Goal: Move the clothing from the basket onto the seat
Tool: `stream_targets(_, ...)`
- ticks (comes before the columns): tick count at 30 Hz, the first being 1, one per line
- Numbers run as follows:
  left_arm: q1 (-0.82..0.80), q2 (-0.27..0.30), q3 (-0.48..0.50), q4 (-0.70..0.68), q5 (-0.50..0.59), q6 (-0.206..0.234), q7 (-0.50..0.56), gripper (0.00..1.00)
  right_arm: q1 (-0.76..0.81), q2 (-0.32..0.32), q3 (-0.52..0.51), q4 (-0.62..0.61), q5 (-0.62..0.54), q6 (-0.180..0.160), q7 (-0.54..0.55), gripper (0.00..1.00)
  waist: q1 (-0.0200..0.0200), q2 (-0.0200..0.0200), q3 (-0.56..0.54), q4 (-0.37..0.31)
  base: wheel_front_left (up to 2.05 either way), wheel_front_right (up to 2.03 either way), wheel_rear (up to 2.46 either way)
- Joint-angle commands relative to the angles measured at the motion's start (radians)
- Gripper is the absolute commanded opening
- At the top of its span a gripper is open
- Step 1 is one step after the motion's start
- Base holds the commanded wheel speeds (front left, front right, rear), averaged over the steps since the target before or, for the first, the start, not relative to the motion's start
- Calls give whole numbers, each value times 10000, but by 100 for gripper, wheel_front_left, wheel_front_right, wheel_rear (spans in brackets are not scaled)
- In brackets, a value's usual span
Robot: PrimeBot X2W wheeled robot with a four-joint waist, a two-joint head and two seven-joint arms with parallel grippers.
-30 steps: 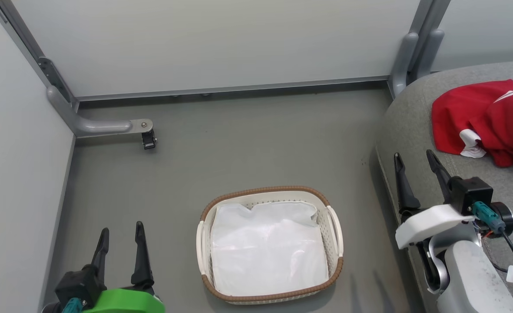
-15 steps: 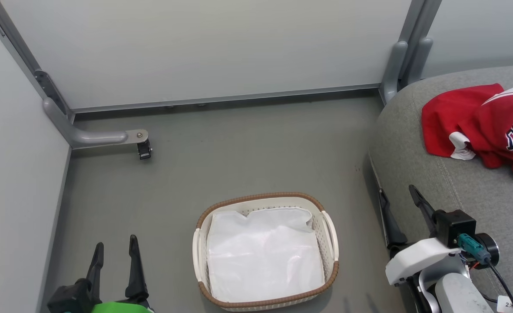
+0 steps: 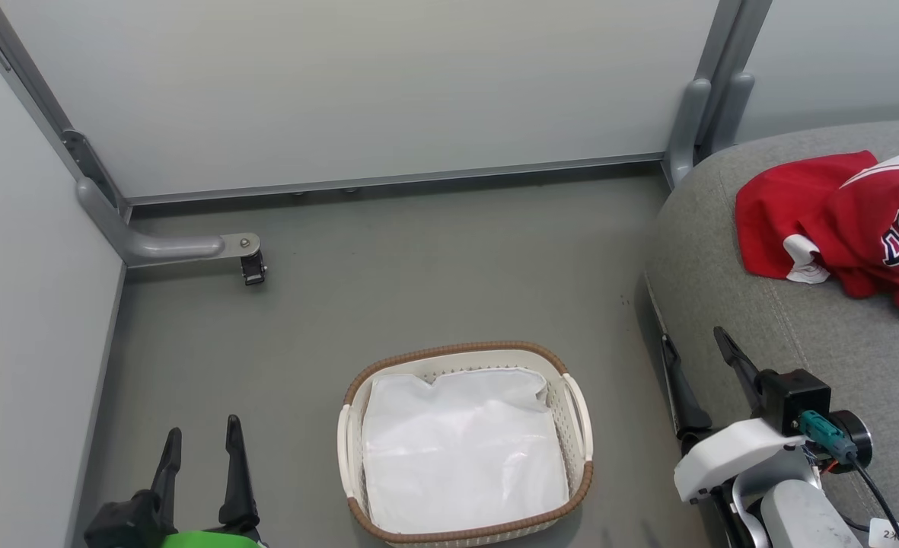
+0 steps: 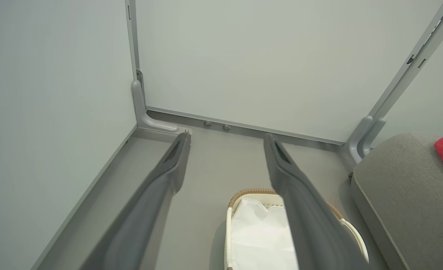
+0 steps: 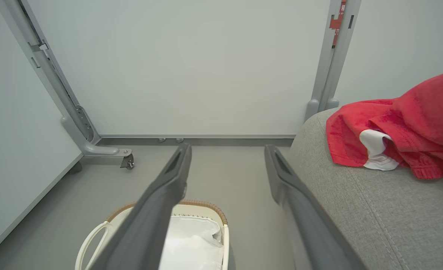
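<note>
- The left gripper (image 3: 202,428) sits at the lower left of the head view. Its two long dark fingers are spread wide with nothing between them, and it hangs above the grey floor (image 3: 419,259) near the floor's left edge.
- The right gripper (image 3: 693,336) sits at the lower right. Its fingers are also spread wide and hold nothing. It hangs at the rounded left edge of the seat (image 3: 723,251), clear of the clothing.
- The basket (image 3: 457,348) is a small cream-white perforated one with a brown woven rim and two side handles. It stands upright on the floor between the two grippers, well apart from the floor's back edge and a little way from the seat's left edge.
- Inside the basket lies a plain white liner sheet (image 3: 464,449), slightly rumpled, covering its bottom from wall to wall.
- The clothing (image 3: 837,213) is a bright red heap with white trim, lying on top of the seat. It is set back from the seat's rounded left edge and cut off by the right side of the head view. Part of a dark blue letter logo shows on it, and a white patch pokes out at the heap's near left edge. It is well apart from the basket.
- The seat is a large grey fabric cushion with a stitched seam running along its top.
- Pale wall panels (image 3: 358,84) close the floor's back and left edges.
- A grey metal foot with a small black caster (image 3: 253,268) stands near the floor's far left corner.
</note>
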Motion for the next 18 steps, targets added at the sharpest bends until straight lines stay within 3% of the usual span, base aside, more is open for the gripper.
stream_targets(1, 113, -9, 6, 8, -27, -33, -3, 100, 108, -36, 2, 23, 88, -14, -44, 100, 1, 0, -9, 6, 0, 0, 0)
stream_targets(7, 205, -10, -40, -90, -114, -33, -3, 100, 184, -36, 61, 44, 165, -14, -44, 100, 1, 0, -51, 24, 0, 0, 0)
stream_targets(8, 22, -2, -44, -52, -26, -2, 1, 0, 47, 0, 62, 12, 95, 0, 0, 0, 1, 0, -50, 23, 0, 0, 0)
stream_targets(12, 21, -23, -75, 284, -35, -1, 8, 0, 257, 61, 76, 319, 115, 0, 29, 0, 1, 0, -56, 23, 0, 0, 0)
stream_targets(18, -151, -17, 55, 305, -1099, -74, 311, 0, 241, 54, -112, 241, 1289, -1, 370, 0, 1, 0, -68, 7, 0, 0, 0)
